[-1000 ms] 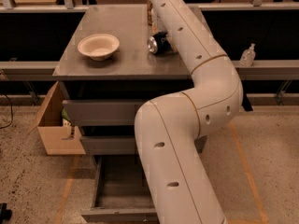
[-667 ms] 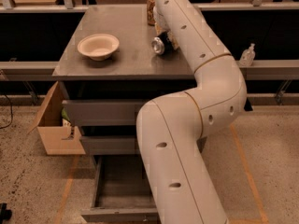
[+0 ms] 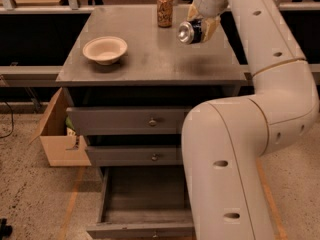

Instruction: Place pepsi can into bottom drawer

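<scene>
My gripper is at the back right of the cabinet top, shut on the dark blue pepsi can. The can lies on its side in the fingers, its silver end facing the camera, lifted a little above the top. The bottom drawer stands pulled open below the two upper drawers, and its inside looks empty. My big white arm covers the drawer's right part.
A tan patterned can stands upright at the back of the cabinet top. A beige bowl sits at the left. A cardboard box is on the floor to the left of the cabinet. The two upper drawers are closed.
The gripper has lifted the pepsi can off the cabinet top. The arm has shifted, so the tan can now shows clear of it.
</scene>
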Robot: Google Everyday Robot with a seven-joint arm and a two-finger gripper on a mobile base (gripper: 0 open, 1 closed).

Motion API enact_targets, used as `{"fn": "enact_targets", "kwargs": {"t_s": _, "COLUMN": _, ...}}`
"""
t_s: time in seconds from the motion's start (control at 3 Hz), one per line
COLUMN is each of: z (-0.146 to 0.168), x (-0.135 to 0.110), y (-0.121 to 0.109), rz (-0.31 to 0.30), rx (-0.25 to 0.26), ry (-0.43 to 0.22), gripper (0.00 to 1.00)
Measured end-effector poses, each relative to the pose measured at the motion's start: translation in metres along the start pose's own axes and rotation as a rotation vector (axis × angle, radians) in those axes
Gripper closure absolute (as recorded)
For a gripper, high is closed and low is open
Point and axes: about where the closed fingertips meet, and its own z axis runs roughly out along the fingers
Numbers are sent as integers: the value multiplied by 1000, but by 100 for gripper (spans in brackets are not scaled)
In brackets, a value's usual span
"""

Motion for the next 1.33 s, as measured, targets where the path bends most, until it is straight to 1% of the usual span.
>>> {"fn": "enact_targets", "kwargs": {"t_s": 0.33, "z": -32, "x": 10, "y": 32, "rz": 72, "rx": 163, "ry": -145, "gripper": 100}}
{"fn": "enact_targets", "kwargs": {"t_s": 0.67, "z": -104, "x": 28, "y": 57, "rz": 71, "rx": 333, "ry": -101, "gripper": 100}}
{"fn": "enact_targets", "kwargs": {"t_s": 1.0, "z": -118, "x": 30, "y": 75, "rz": 94, "rx": 380, "ry": -91, "gripper": 100}}
{"fn": "enact_targets", "kwargs": {"t_s": 1.33, "z": -116, "x": 30, "y": 75, "rz": 95, "rx": 376, "ry": -92, "gripper": 100}}
